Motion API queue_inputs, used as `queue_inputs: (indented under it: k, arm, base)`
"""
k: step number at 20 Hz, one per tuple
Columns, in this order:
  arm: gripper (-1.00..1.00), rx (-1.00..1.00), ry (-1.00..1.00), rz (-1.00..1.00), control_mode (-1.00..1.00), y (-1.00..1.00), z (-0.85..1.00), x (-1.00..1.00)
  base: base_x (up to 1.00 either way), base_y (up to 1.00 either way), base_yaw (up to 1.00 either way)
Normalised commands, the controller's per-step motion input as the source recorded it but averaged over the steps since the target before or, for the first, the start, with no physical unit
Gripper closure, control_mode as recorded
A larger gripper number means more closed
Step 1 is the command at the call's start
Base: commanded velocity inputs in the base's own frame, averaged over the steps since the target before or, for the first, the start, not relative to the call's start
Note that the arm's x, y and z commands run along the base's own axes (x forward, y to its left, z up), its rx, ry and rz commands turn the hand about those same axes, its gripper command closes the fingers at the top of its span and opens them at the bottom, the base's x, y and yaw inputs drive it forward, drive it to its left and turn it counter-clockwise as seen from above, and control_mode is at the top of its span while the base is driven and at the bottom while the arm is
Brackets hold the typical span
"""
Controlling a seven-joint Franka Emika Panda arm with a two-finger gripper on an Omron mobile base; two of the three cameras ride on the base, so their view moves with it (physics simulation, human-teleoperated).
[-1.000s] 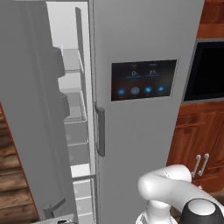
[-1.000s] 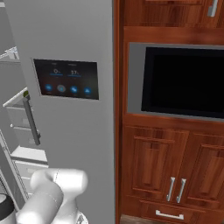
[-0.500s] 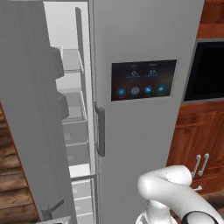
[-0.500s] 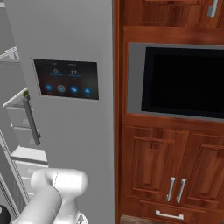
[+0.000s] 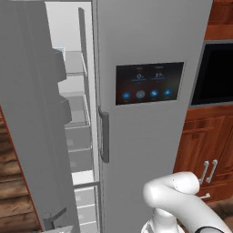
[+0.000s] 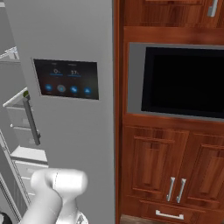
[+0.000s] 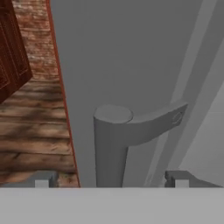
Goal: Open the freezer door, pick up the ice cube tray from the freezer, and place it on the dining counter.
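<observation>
A kitchen wall of reddish wood cabinets point(image 6: 153, 168) and a dark built-in oven point(image 6: 183, 81) stands to the right of a grey fridge, whose closed door with the touchscreen panel point(image 5: 149, 83) serves as the landmark. Left of that door the freezer door point(image 5: 32, 113) stands swung open, its inner bins facing the freezer point(image 5: 75, 100) shelves and drawers.

In the hand view the gripper point(image 7: 111, 179) is released: its two tips stand wide on either side of the upper end of the door's bar handle point(image 7: 113, 146), touching nothing. The door looks open enough, so a good next move is probably to back straight off the handle before swinging the arm toward the shelves.

The ice cube tray cannot be made out on the shelves from here. The open door's edge and bins crowd the gap left of the touchscreen door, so the reach inside should run between them, clear of that door's own handle point(image 5: 104, 136).
</observation>
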Motion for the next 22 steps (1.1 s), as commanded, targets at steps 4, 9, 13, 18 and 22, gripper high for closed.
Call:
queue_inputs:
  k: [4,9,13,18,22]
  arm:
    - [-1.00,-0.04,-0.29,0.09,-1.00,0.13,1.00,-0.46]
    - [-1.00,-0.01,-0.24,0.08,-1.00,-0.05,1.00,-0.38]
    - [-1.00,0.00,-0.21,0.06,-1.00,-0.37,1.00,-0.24]
    - [-1.00,0.00,-0.17,0.09,-1.00,-0.67,1.00,-0.01]
    - [-1.00,0.00,-0.15,0.06,-1.00,-0.78,1.00,0.00]
  base:
    - [0.00,0.00,0.00]
    - [0.00,0.00,0.00]
    - [0.00,0.00,0.00]
    - [0.00,0.00,0.00]
    - [0.00,0.00,0.00]
